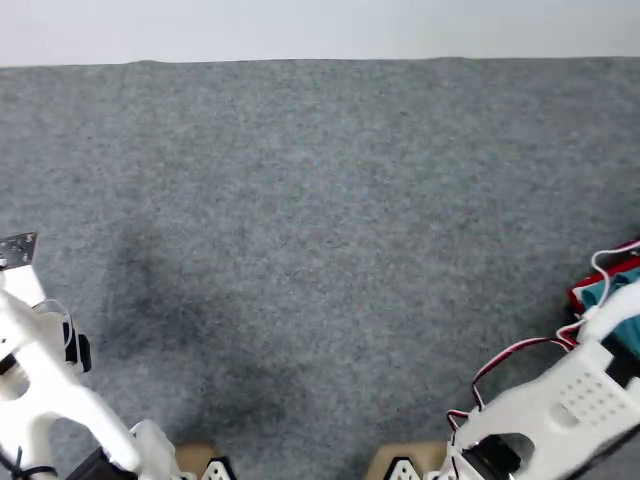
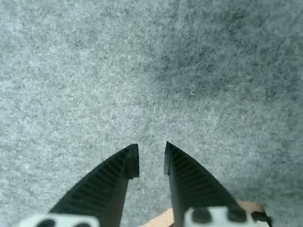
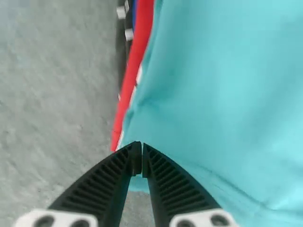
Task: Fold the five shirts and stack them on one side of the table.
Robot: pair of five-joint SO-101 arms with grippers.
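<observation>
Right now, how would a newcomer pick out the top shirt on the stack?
On the grey felt table, look to the right edge in the high view, where shirts are piled. The top one is the plain teal shirt, lying over a red shirt peeking out beneath.

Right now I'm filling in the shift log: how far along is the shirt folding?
Done, it seems: a teal shirt lies flat atop a red shirt at one side of the table. In hand: the right gripper sits shut at the teal shirt's edge; the left gripper hangs open over the table. Left: I can't count five layers, so confirm.
</observation>
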